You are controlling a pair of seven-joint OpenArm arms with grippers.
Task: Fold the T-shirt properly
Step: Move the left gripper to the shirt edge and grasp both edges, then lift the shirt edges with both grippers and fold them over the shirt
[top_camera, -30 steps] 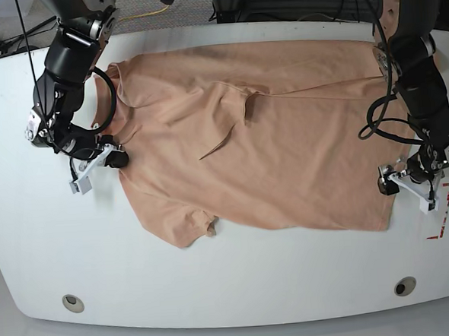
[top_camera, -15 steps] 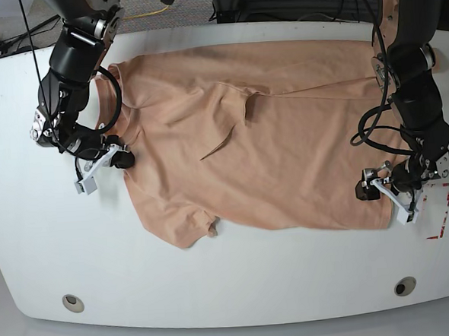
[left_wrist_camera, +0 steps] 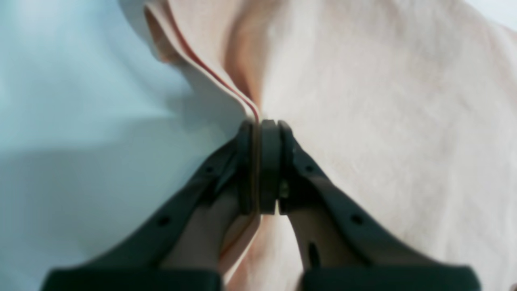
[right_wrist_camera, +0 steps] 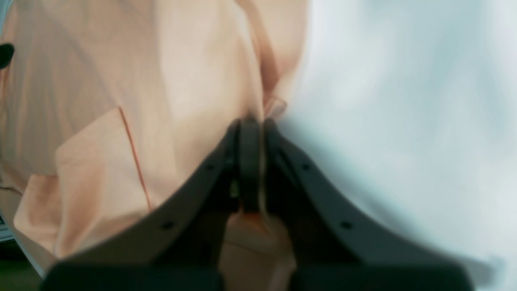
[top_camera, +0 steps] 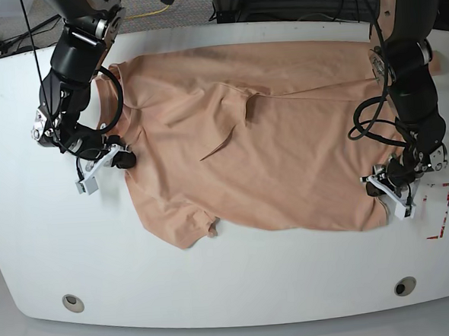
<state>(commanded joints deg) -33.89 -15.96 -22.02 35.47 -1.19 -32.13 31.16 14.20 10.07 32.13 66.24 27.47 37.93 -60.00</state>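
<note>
Left hand (left_wrist_camera: 258,125) and right hand (right_wrist_camera: 254,123) clamped on T-shirt (top_camera: 269,142) edges

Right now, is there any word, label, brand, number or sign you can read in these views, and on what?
None readable.
T-shirt: no print or label shows in any view.
Table: red dashed marks near the left gripper, a marking, not text.
Both wrist views are blurred: only cloth and closed grippers.

The T-shirt (top_camera: 269,142) is soft matt peach cotton cloth, finely textured. It lies on a smooth, glossy white table (top_camera: 231,282). Both claws look matt black plastic.
</note>
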